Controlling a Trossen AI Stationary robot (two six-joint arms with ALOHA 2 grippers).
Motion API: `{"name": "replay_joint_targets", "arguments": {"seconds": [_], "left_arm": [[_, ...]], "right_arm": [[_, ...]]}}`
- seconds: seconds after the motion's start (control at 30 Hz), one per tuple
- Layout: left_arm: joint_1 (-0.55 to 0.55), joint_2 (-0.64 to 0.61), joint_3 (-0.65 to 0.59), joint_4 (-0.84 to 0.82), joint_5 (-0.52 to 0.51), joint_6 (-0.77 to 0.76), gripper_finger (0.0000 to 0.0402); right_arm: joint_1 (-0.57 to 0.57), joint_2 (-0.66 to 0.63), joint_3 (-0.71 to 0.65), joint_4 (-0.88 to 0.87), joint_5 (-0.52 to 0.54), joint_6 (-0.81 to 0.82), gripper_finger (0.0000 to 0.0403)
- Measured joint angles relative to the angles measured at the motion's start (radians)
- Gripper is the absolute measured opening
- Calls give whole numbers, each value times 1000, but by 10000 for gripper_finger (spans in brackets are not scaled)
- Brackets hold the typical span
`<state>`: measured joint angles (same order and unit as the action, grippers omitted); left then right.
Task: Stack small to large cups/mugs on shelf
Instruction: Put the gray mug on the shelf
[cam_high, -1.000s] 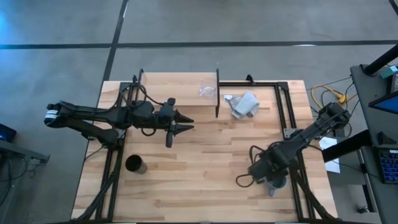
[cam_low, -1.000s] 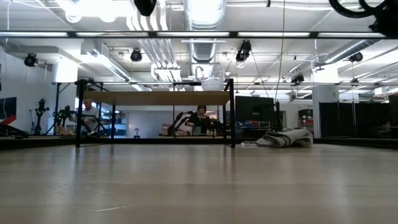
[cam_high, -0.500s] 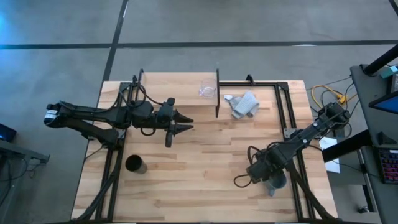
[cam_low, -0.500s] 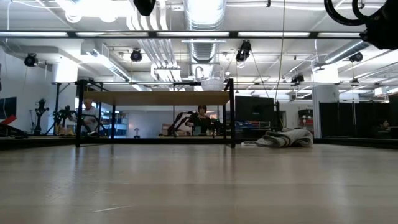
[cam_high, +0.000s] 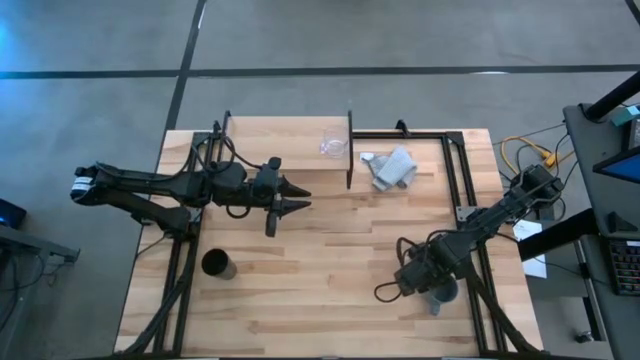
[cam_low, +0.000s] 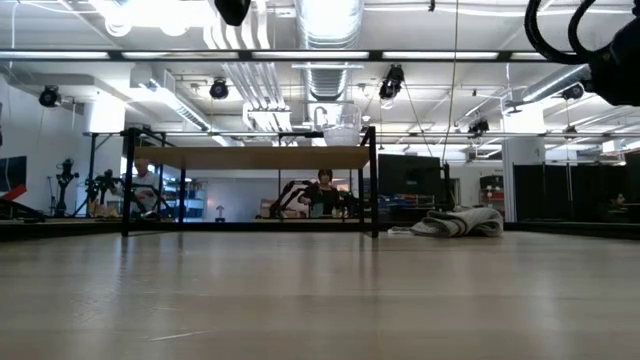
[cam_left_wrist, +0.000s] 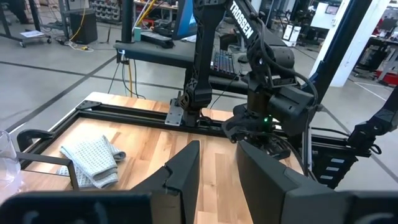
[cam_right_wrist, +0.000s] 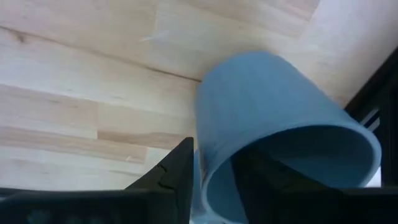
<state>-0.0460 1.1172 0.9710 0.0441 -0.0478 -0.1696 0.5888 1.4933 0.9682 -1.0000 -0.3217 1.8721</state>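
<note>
Since a second earlier, the right gripper (cam_high: 432, 292) had shifted slightly leftward at the table's (cam_high: 320, 290) near right edge, its jaws part open astride the grey-blue mug's rim. The left gripper (cam_high: 298, 197) hung with jaws spread. The glass cup (cam_high: 334, 144) sat on the shelf (cam_high: 290, 150); the black cup (cam_high: 217, 264) stood near left.

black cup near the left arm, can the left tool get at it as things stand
Probably yes. The black cup stands alone on bare table, close to the open left tool, with nothing between them.
</note>
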Motion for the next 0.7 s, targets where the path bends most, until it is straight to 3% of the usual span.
{"name": "replay_joint_targets", "arguments": {"seconds": [0.23, 0.33, 0.43, 0.7], "left_arm": [[0, 0, 0, 0, -4, -1, 93], [0, -1, 0, 0, -4, -1, 93], [0, -1, 0, 0, -3, -3, 93], [-1, -1, 0, 0, -3, -11, 93]], "right_arm": [[-36, 0, -13, 19, 16, -79, 47], [-65, 0, -8, 16, 78, -148, 16], [-111, -2, 20, 38, 159, -233, 11], [-248, -5, 270, 131, 333, -647, 10]]}}
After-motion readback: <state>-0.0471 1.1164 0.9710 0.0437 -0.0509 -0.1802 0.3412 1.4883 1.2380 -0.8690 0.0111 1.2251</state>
